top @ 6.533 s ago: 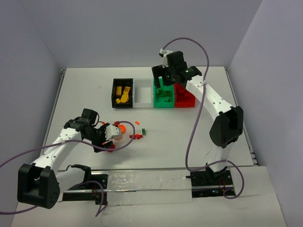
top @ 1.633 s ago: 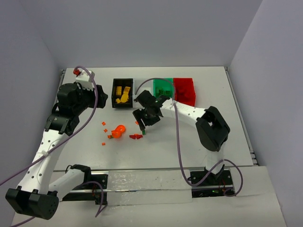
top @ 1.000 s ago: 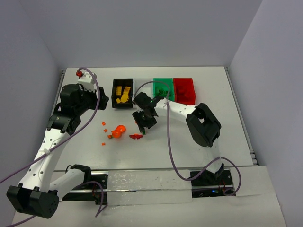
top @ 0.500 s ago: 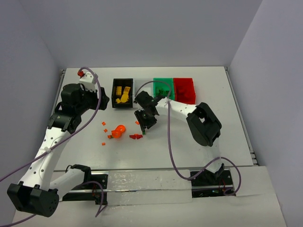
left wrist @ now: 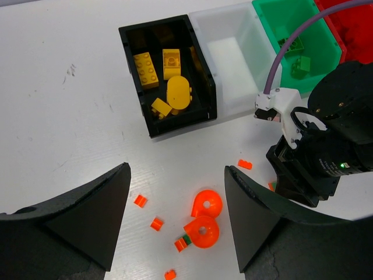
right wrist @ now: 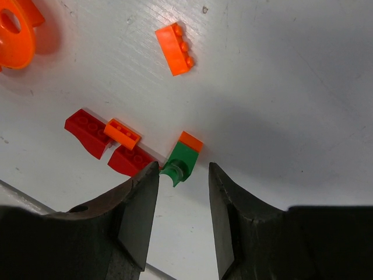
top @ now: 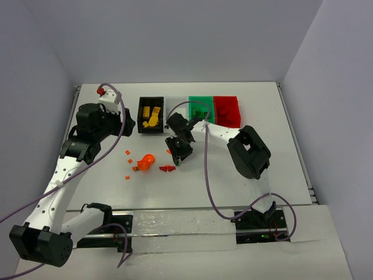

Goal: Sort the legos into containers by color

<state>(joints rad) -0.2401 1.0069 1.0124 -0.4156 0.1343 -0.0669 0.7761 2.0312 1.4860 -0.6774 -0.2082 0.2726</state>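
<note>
Got the right gripper [right wrist: 183,170] down low at the table [top: 245,181], jaws only partly apart and straddling a small green brick [right wrist: 179,160] with an orange bit [right wrist: 190,140] stuck on its far end. Looks like contact at one fingertip and a sliver of gap at the other, so around the brick rather than clamped on it. Just beside that, spotting two red bricks [right wrist: 87,131] with a little orange brick [right wrist: 122,133] lying across them, plus another orange brick [right wrist: 176,41] further out on its own.

Left gripper [left wrist: 176,169] way up over the table, jaws spread wide and holding nothing. Looking down past it: two orange round pieces [left wrist: 217,201] overlapping, with a few tiny orange bits [left wrist: 140,201] scattered near them.

Bins all in one row at the far side, packed side by side — black bin [left wrist: 180,123] with yellow pieces [left wrist: 178,93] inside, then white bin [left wrist: 239,108], then green bin [left wrist: 317,35] with a couple of green bricks [left wrist: 302,63] in it, then red bin [left wrist: 355,29] at the end. Can't really make out the red bin's contents.
</note>
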